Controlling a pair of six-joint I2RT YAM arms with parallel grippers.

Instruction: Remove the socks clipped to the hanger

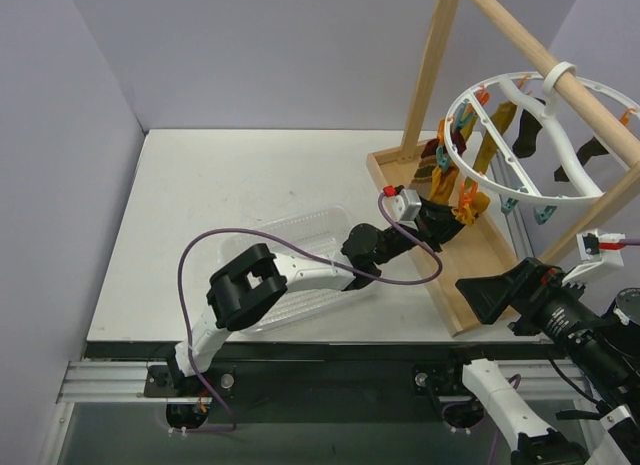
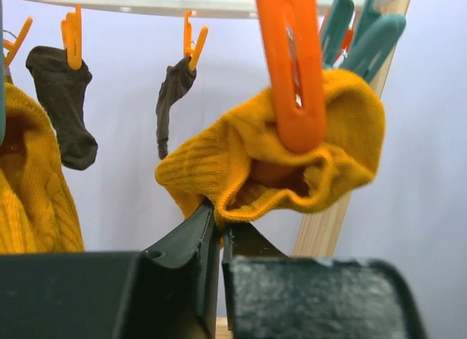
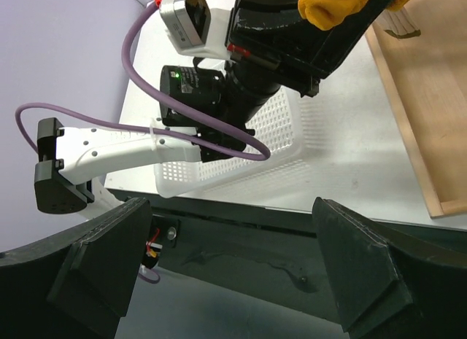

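The white round hanger (image 1: 480,90) hangs from a wooden pole at the right; its rim also crosses the top of the left wrist view (image 2: 146,0). Several socks hang from its orange and teal clips: mustard-yellow (image 1: 492,137) and dark ones (image 1: 527,133). My left gripper (image 1: 452,217) reaches up under the ring and is shut on the lower edge of a mustard-yellow sock (image 2: 277,164), which an orange clip (image 2: 292,69) still holds. Two dark brown socks (image 2: 66,106) hang behind. My right gripper (image 3: 233,273) is open and empty, low at the right (image 1: 490,295).
A white mesh basket (image 1: 300,245) lies on the table under the left arm and shows in the right wrist view (image 3: 241,164). The wooden frame's upright (image 1: 430,75) and flat base (image 1: 480,255) stand at the right. Another mustard sock (image 2: 29,186) hangs at left.
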